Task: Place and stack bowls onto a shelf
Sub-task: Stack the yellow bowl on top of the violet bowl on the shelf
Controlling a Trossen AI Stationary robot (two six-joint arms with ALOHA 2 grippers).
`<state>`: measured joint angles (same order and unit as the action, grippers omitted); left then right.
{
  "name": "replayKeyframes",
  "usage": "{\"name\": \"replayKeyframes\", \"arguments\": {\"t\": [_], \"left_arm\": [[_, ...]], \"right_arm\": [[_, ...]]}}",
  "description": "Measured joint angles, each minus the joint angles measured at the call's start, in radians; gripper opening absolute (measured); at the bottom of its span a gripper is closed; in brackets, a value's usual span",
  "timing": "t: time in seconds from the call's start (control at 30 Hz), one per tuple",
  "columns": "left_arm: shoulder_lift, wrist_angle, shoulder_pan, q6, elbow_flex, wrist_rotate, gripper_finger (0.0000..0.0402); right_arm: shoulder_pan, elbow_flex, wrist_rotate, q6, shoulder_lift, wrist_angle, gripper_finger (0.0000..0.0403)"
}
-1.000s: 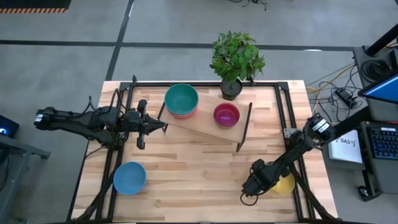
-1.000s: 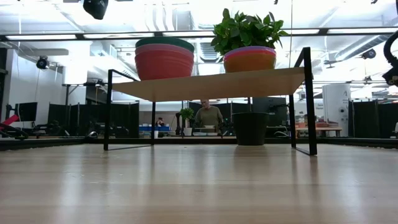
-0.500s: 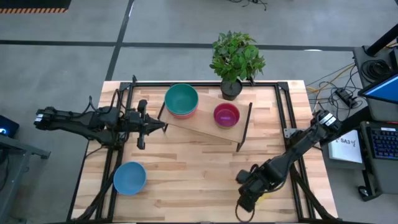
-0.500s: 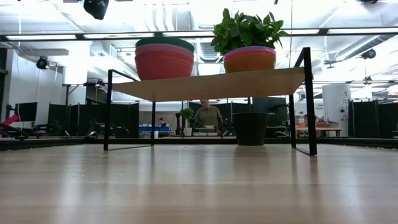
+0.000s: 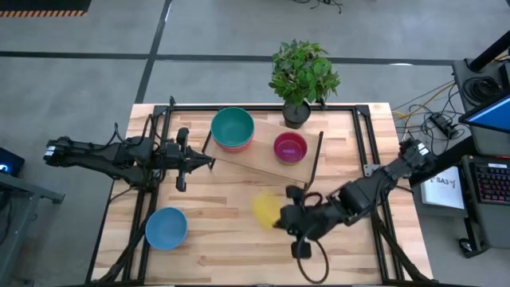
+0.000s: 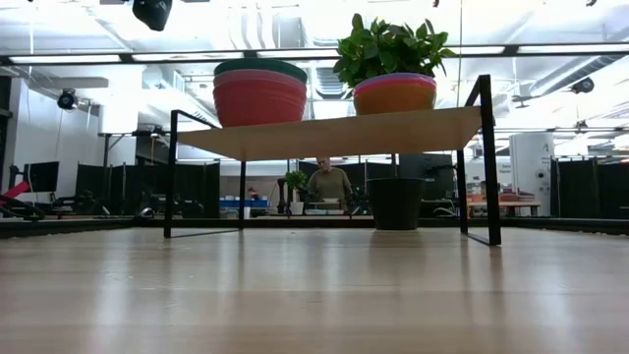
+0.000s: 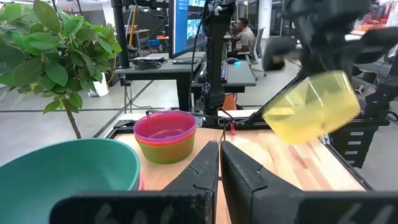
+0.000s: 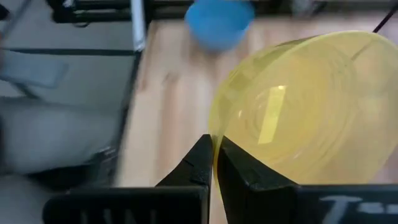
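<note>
My right gripper (image 5: 285,218) is over the table's middle, in front of the shelf (image 5: 263,163), shut on the yellow bowl (image 5: 265,209), which the left wrist view also shows in the air (image 7: 308,109). A teal bowl (image 5: 233,126) tops a stack on the shelf's left end. A purple bowl (image 5: 290,147) tops a shorter stack to its right. The blue bowl (image 5: 166,227) sits on its base near the table's near left corner. My left gripper (image 5: 205,162) waits shut, level with the shelf's left end (image 7: 219,155). My right gripper pinches the yellow bowl's rim (image 8: 216,134) between its two fingers (image 8: 200,163), coming from the table's right side. The bowl is lifted clear of the table and tipped on its side; its inside (image 8: 298,118) faces the wrist camera.
A potted plant (image 5: 303,76) stands at the table's far edge behind the shelf's right end. In the low view the shelf board (image 6: 344,133) carries both stacks, with open space beneath it. A black frame (image 5: 358,143) runs along the table's sides. A person (image 6: 329,182) sits far behind.
My right gripper has swung from the table's near right corner toward its middle, carrying the yellow bowl. The bowl stood on the table a second ago; now it is lifted clear and tipped on its side.
</note>
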<state>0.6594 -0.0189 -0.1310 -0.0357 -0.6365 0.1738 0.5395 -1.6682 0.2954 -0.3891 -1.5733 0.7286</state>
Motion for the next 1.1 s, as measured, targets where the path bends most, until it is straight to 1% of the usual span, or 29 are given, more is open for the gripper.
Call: {"name": "replayKeyframes", "arguments": {"t": [0.1, 0.23, 0.33, 0.4, 0.5, 0.63, 0.7, 0.97, 1.1], "left_arm": [[0.0, 0.0, 0.0, 0.0, 0.0, 0.0, 0.0], [0.0, 0.0, 0.0, 0.0, 0.0, 0.0, 0.0], [0.0, 0.0, 0.0, 0.0, 0.0, 0.0, 0.0], [0.0, 0.0, 0.0, 0.0, 0.0, 0.0, 0.0], [0.0, 0.0, 0.0, 0.0, 0.0, 0.0, 0.0], [0.0, 0.0, 0.0, -0.008, 0.0, 0.0, 0.0], [0.0, 0.0, 0.0, -0.008, 0.0, 0.0, 0.0], [0.0, 0.0, 0.0, -0.008, 0.0, 0.0, 0.0], [0.0, 0.0, 0.0, -0.008, 0.0, 0.0, 0.0]], "right_arm": [[-0.038, -0.05, 0.076, 0.17, 0.0, 0.025, 0.0009], [-0.098, -0.115, 0.198, 0.32, 0.0, 0.191, 0.0009], [-0.157, -0.162, 0.279, 0.353, -0.001, 0.38, 0.0009], [-0.204, -0.184, 0.299, 0.342, -0.001, 0.492, 0.0009], [-0.274, -0.191, 0.29, 0.317, -0.001, 0.603, 0.0009], [-0.349, -0.161, 0.156, 0.355, -0.001, 0.633, 0.0009], [-0.375, -0.146, 0.121, 0.363, -0.002, 0.631, 0.0009], [-0.416, -0.126, 0.115, 0.378, -0.014, 0.65, 0.0011], [-0.424, -0.121, 0.115, 0.356, -0.014, 0.65, 0.0031]]}}
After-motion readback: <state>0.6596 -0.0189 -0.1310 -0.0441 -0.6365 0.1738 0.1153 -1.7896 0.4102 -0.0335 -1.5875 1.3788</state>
